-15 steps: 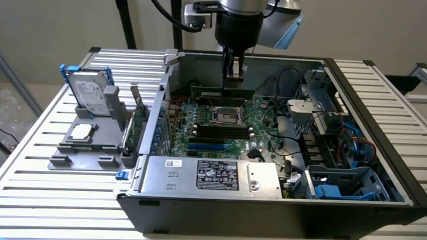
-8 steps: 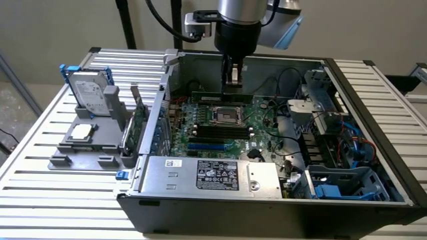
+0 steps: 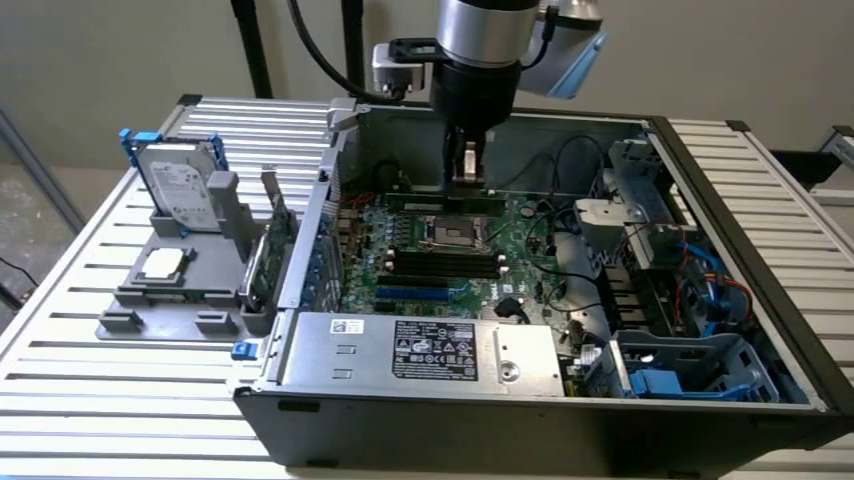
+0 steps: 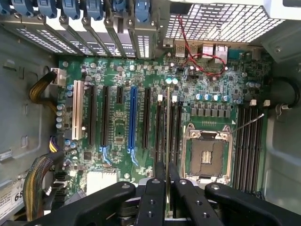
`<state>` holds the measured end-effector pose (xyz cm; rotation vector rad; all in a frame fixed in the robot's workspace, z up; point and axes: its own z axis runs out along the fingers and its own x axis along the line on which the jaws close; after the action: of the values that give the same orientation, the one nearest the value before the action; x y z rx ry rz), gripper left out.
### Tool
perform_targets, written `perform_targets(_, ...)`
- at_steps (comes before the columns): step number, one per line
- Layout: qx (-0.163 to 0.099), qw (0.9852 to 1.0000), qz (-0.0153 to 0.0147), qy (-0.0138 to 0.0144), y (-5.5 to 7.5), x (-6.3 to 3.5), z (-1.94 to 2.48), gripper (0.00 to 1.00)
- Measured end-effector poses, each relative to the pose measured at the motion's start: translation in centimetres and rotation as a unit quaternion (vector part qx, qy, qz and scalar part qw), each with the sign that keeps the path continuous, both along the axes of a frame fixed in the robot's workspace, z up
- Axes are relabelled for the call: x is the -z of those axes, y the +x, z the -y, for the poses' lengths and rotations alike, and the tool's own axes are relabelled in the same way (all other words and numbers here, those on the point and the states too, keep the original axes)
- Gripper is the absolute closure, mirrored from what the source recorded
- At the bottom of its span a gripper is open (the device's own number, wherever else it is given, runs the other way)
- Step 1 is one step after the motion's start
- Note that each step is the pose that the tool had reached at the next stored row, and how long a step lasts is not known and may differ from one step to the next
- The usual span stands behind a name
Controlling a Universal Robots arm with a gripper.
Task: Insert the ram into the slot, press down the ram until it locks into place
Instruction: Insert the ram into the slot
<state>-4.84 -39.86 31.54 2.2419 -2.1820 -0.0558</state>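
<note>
My gripper (image 3: 467, 170) hangs inside the open computer case, shut on the ram (image 3: 501, 198), a thin green stick held level above the motherboard (image 3: 521, 280). In the wrist view the ram (image 4: 168, 122) shows edge-on as a narrow line running out from between the black fingers (image 4: 153, 197) of the gripper (image 4: 167, 172). It lies lengthwise over the group of black memory slots (image 4: 175, 132) between the blue slot (image 4: 132, 117) and the processor socket (image 4: 207, 157). In the exterior view those slots (image 3: 434, 265) sit lower than the stick, so it looks raised above them.
More black memory slots (image 4: 249, 141) lie beyond the socket. Red wires (image 4: 197, 56) and cable bundles (image 4: 40, 89) sit near the board's edges. The power supply (image 3: 427, 350) and the case walls (image 3: 334, 180) hem the board in. A hard drive (image 3: 180, 185) stands on a grey holder outside.
</note>
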Motion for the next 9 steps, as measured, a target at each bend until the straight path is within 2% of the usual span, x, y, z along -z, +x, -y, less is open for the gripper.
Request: perform_targets(9,0.0,1.0,0.0,0.0,0.8,1.63,0.0,0.86)
